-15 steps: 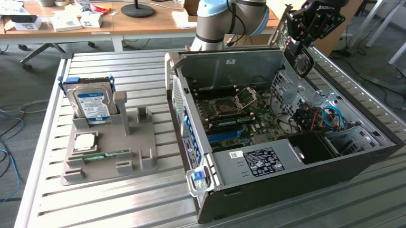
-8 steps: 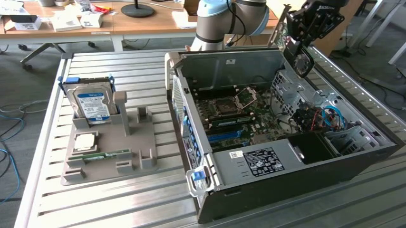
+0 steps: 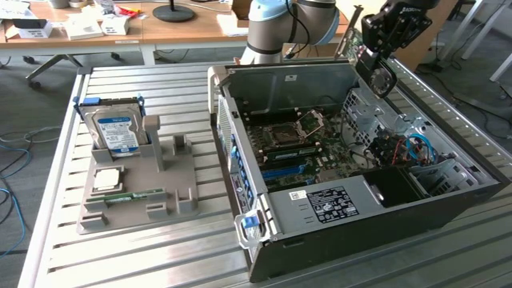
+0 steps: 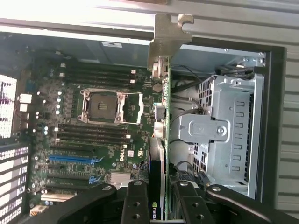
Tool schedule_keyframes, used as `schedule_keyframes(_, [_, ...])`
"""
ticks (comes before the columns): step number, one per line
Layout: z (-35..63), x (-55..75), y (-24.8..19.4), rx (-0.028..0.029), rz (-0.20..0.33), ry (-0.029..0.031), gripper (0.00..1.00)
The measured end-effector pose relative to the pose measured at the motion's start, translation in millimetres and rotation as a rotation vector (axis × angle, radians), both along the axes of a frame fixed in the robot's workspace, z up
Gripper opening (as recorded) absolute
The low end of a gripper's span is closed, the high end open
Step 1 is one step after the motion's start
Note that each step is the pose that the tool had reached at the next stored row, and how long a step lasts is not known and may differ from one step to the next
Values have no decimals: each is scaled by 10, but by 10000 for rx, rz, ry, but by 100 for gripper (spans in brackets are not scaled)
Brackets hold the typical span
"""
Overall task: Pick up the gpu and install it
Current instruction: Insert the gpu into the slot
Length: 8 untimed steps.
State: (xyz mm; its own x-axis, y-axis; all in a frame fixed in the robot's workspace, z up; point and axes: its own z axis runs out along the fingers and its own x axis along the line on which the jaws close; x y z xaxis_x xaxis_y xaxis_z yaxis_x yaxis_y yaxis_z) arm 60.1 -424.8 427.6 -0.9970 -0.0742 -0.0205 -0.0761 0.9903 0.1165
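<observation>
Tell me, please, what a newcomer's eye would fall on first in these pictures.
The open computer case, motherboard bared, dominates the exterior view's right. Above its far corner the gripper grips the gpu, a thin card edge-on in the wrist view. On the exterior view's left, a blue-labelled hard drive stands in a holder.

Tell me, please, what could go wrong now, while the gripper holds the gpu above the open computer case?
1. The gripper holds the gpu by its upper edge, near the middle, so the card may tilt when pressed down.
2. Its metal bracket could catch on the case wall.
3. A misaligned descent might strike the open CPU socket or the loose blue cables.
</observation>
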Motion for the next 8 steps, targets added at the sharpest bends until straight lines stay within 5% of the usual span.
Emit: schedule_keyframes(8, [0, -6, 0, -1, 945, 1, 26])
